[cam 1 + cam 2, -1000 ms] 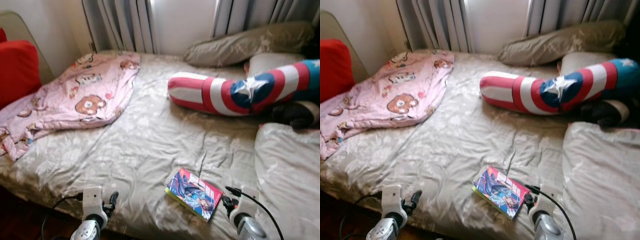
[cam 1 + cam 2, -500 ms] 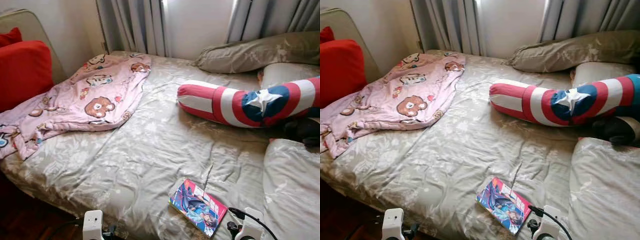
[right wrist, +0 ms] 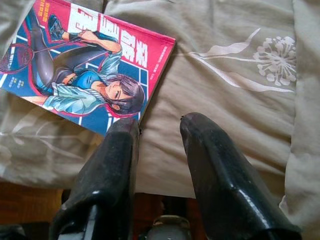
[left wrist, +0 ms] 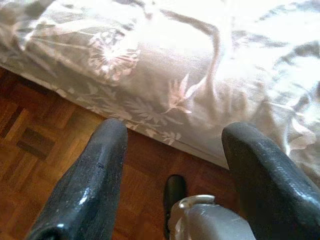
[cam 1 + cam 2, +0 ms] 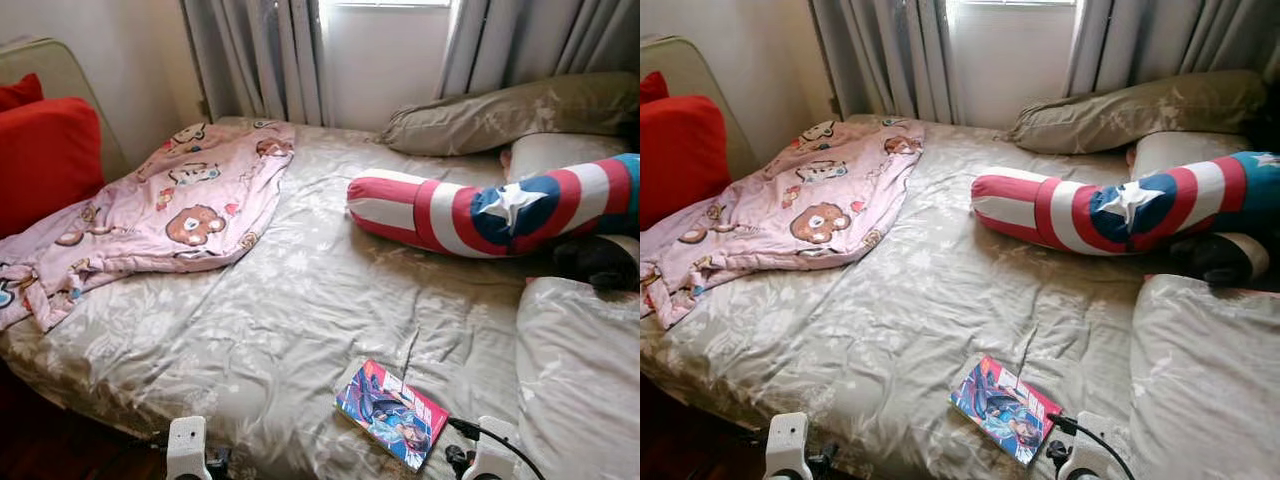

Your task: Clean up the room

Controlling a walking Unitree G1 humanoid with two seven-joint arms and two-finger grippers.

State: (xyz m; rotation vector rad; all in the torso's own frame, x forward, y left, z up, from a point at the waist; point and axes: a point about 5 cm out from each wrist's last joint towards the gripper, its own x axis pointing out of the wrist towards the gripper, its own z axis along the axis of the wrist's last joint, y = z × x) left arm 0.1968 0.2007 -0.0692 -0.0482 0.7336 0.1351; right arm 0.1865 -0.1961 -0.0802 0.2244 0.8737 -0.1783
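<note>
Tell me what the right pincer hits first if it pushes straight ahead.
Probably the bedcover just beside the comic book's corner; the right pincer points past the book's edge, though depth is unclear.

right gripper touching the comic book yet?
Cannot tell. In the right wrist view the right gripper has one fingertip meeting the comic book edge in the image; contact or hovering above is unclear.

Comic book (image 5: 391, 414) on bed (image 5: 300, 300) edge, pink blanket (image 5: 150, 215) far left.

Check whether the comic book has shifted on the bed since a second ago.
No. The comic book lies at the same crease in the bedspread, near the bed's front edge, with the right hand beside it. The whole picture shifted, so the camera moved.
</note>
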